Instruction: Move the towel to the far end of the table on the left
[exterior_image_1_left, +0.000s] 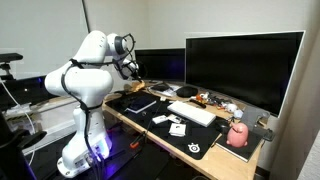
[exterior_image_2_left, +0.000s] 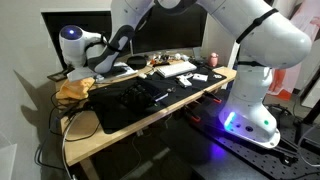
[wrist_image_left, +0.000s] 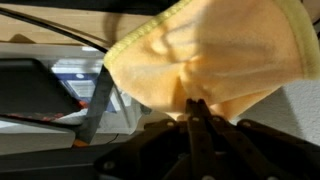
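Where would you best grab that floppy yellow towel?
Probably a gathered fold near its edge, from above: the towel is limp and crumpled, so a bunched ridge suits pinching. The claw is shut on such a fold.

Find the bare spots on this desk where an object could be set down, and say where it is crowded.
Bare wood shows at the table corner, between the black mat, the table edge and the yellow towel. The mat's near part looks free too. It is crowded around the white keyboard, where small items lie, back towards the monitors.
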